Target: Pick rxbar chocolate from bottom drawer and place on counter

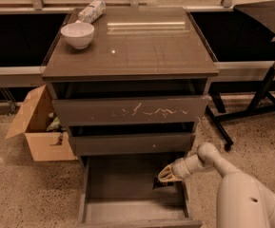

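The bottom drawer (108, 210) is pulled open at the foot of the cabinet. The rxbar chocolate (164, 184) is a small black bar at the drawer's right side, just under my fingers. My gripper (166, 175) reaches into the drawer from the right, right above the bar and touching or nearly touching it. The counter (142, 46) is the glossy grey-brown top of the cabinet.
A white bowl (77, 34) and a white-and-grey packet (92, 11) sit at the counter's back left. An open cardboard box (37, 127) stands on the floor to the left. A black stand (265, 87) is at the right. The top drawer front (132, 110) has white scratches.
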Controlling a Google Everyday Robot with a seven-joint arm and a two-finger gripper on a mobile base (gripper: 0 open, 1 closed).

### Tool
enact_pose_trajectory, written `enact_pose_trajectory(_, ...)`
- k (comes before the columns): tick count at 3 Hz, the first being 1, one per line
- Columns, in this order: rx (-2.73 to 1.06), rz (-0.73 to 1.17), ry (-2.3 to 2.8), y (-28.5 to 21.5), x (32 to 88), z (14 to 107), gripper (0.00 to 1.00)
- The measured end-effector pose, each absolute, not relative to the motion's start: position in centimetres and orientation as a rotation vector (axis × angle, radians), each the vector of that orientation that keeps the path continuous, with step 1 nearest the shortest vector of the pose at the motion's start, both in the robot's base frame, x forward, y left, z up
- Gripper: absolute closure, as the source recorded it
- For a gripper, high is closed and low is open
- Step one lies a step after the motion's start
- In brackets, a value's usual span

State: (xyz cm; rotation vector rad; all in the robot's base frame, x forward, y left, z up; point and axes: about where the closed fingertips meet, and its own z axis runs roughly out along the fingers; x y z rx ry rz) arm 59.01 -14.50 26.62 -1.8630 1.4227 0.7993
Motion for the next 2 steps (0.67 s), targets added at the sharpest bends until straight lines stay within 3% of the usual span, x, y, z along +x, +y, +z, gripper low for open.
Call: enact_pose_trajectory(2,-1.863,0.799,1.423,-14.50,59.00,26.61,0.34)
